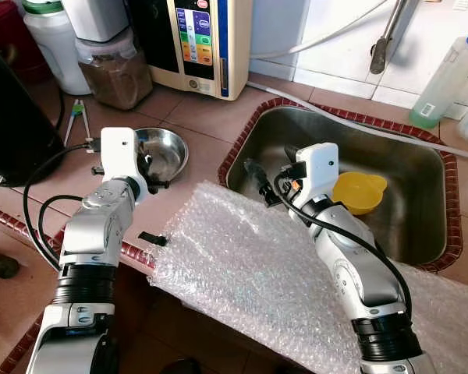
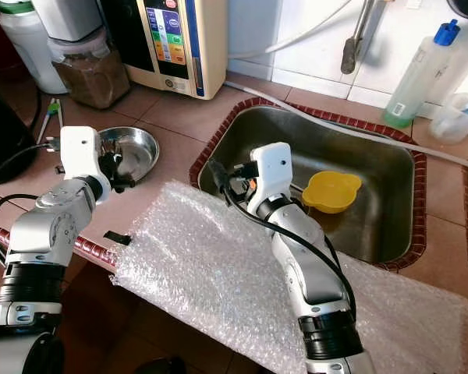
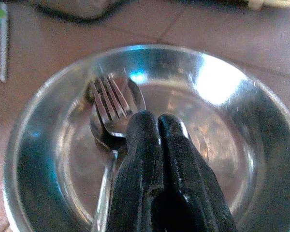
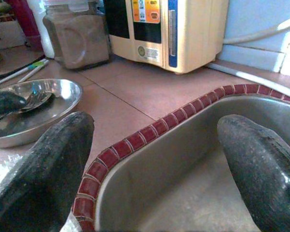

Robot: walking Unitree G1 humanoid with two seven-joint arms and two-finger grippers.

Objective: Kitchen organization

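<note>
Steel was what the bowl (image 1: 165, 153) was made of, and a fork (image 3: 112, 107) and spoon (image 3: 104, 135) were lying inside it. The left gripper (image 3: 157, 128) was held over them, fingers pressed together on nothing. They probably needed to be opened wide and lowered slowly around the fork. The right gripper (image 4: 154, 159) was spread open at the sink (image 1: 390, 167) edge. The cutlery handles were only partly hidden.

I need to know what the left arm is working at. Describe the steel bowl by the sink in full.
The steel bowl is round, shallow and shiny, standing upright on the brown tiled counter to the left of the sink. Inside lie a fork and, under it, a spoon. The left pincer, fingers pressed together, reaches into the bowl just over the cutlery; contact cannot be told.
</note>
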